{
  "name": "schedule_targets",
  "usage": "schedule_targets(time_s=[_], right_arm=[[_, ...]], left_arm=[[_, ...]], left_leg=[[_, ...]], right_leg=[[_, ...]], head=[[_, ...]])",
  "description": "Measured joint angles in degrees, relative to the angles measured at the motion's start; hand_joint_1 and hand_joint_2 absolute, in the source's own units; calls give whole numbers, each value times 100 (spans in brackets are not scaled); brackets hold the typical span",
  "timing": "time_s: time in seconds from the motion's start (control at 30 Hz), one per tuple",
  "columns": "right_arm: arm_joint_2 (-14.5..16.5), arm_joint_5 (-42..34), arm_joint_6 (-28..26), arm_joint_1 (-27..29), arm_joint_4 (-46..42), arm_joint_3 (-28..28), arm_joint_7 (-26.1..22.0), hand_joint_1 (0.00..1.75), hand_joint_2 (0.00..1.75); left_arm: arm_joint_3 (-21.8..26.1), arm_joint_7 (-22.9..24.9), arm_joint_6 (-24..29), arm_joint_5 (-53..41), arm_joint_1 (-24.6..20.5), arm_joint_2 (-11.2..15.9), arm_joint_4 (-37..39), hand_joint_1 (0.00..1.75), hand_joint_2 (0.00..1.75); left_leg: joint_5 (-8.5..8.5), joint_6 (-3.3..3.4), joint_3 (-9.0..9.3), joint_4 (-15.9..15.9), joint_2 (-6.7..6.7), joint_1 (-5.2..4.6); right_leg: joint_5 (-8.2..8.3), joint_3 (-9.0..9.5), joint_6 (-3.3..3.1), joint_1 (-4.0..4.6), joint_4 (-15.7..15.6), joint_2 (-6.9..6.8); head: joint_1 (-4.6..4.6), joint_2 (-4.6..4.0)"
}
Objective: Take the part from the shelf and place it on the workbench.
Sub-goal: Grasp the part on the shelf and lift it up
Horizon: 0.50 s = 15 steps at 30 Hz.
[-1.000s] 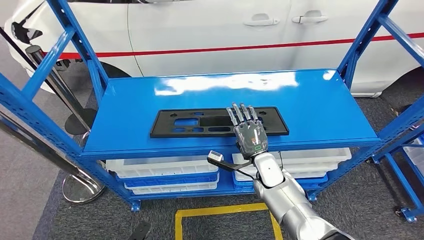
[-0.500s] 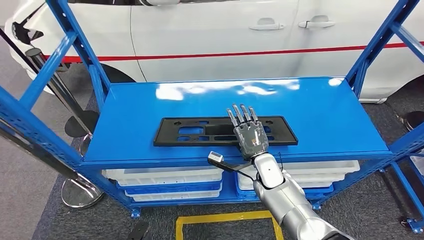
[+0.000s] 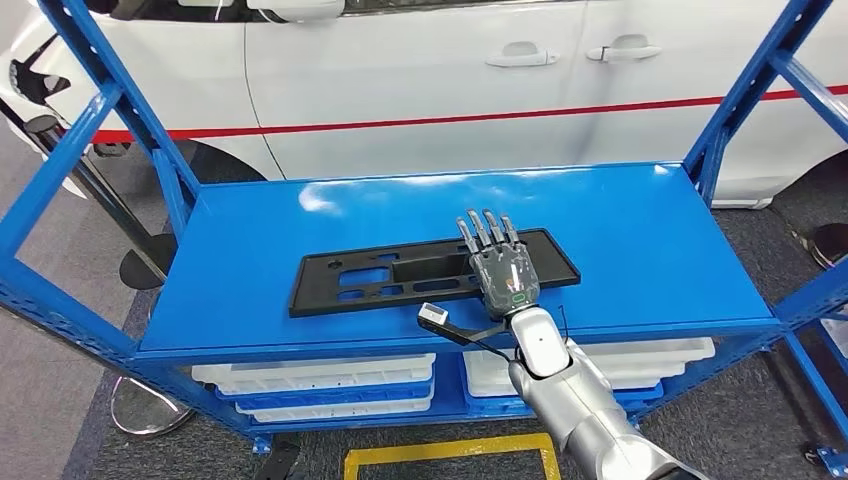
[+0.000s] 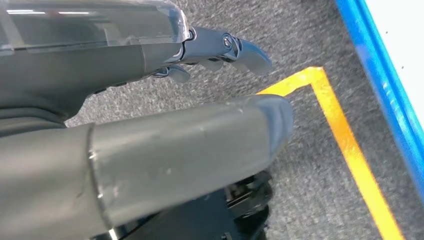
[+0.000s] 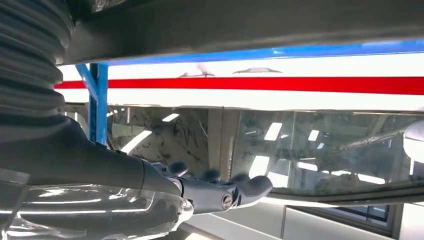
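Long black part (image 3: 400,274) lying flat on the top deck of the blue shelf (image 3: 640,215), nearer the front edge than the back, its left end skewed slightly toward the near side. Right hand (image 3: 500,266) laid over the part's right portion, palm down, fingers (image 3: 487,232) straight and spread toward the far edge — thumb side hidden, so cannot tell whether anything is actually gripped; looks like resting on it rather than holding. Silver right arm reaching up from the near right. Left hand (image 4: 200,100) hanging low over grey carpet, thumb and fingers apart with nothing between them — yellow floor tape (image 4: 345,140) beyond it, blue shelf edge to one side. White bins (image 3: 320,375) stacked on the lower level of the shelf. White car (image 3: 450,80) with a red stripe parked just behind. Chrome post base (image 3: 150,408) on the floor at near left.
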Motion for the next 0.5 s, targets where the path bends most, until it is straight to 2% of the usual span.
schedule_targets(time_s=[0.03, 0.07, 0.13, 0.17, 0.2, 0.27, 0.3, 0.33, 0.37, 0.4, 0.43, 0.5], right_arm=[[0, 0, 0, -5, -5, 0, -4, 9, 175], [2, 0, -1, -9, -17, 0, -15, 51, 175], [3, 0, -4, -16, -61, 0, -49, 138, 175], [3, -1, -4, -32, -79, 0, -74, 173, 175], [2, -1, -4, -55, -91, -1, -96, 175, 175], [0, -3, -3, -89, -93, -2, -150, 175, 175], [-2, -4, -3, -91, -94, -3, -173, 175, 175], [-3, -4, -3, -89, -95, -6, -197, 175, 175], [-5, -5, -3, -90, -100, -10, -215, 175, 175], [-5, -5, -3, -97, -114, -17, -230, 175, 175], [-5, -6, -3, -113, -133, -25, -246, 175, 175], [-4, -7, -2, -159, -179, -43, -280, 175, 175]], left_arm=[[1, -14, 2, 17, -6, 5, 0, 0, 0], [1, -30, 9, 30, -10, 6, 0, 0, 0], [2, -69, 28, 57, -15, 5, -1, 0, 0], [2, -87, 39, 76, -25, 4, -2, 0, 0], [2, -102, 44, 91, -44, 3, -2, 0, 0], [2, -122, 51, 118, -89, -1, -2, 0, 0], [2, -133, 55, 127, -104, -3, -2, 0, 0], [3, -147, 60, 142, -111, -5, -2, 0, 0], [3, -162, 66, 157, -116, -6, -2, 0, 0], [4, -177, 75, 174, -123, -7, -2, 0, 0], [4, -192, 84, 196, -134, -8, -2, 0, 0], [9, -217, 109, 233, -176, -9, -2, 0, 0]], left_leg=[[-22, 36, 27, -78, -2, -27], [-30, 55, 45, -135, -4, -46], [-19, 83, 138, -275, -2, -7], [-4, 96, 198, -349, 3, 20], [8, 108, 251, -408, 9, 47], [-8, 128, 286, -428, 14, 52], [-23, 128, 290, -420, 14, 55], [-43, 120, 293, -403, 12, 60], [-66, 104, 294, -375, 9, 69], [-99, 82, 295, -331, 5, 81], [-142, 53, 292, -274, 1, 93], [-233, -25, 259, -149, -8, 84]], right_leg=[[-2, -16, 30, -18, -9, 1], [2, -19, 66, -26, -27, 4], [-29, 7, 130, -15, -36, -7], [-94, -21, 156, -5, 64, -12], [-207, -120, 178, -2, 286, -16], [-502, -513, 222, -35, 998, -17], [-587, -722, 248, -56, 1318, -18], [-566, -855, 275, -80, 1468, -21], [-438, -885, 301, -102, 1417, -25], [-216, -803, 322, -123, 1157, -32], [21, -650, 339, -144, 771, -40], [254, -392, 330, -147, 188, -42]], head=[[-1, 0], [-4, 0], [-2, 0], [-1, 0], [0, 0], [0, 0], [-1, 0], [-1, 0], [0, 0], [-1, 0], [0, 0], [-1, 0]])
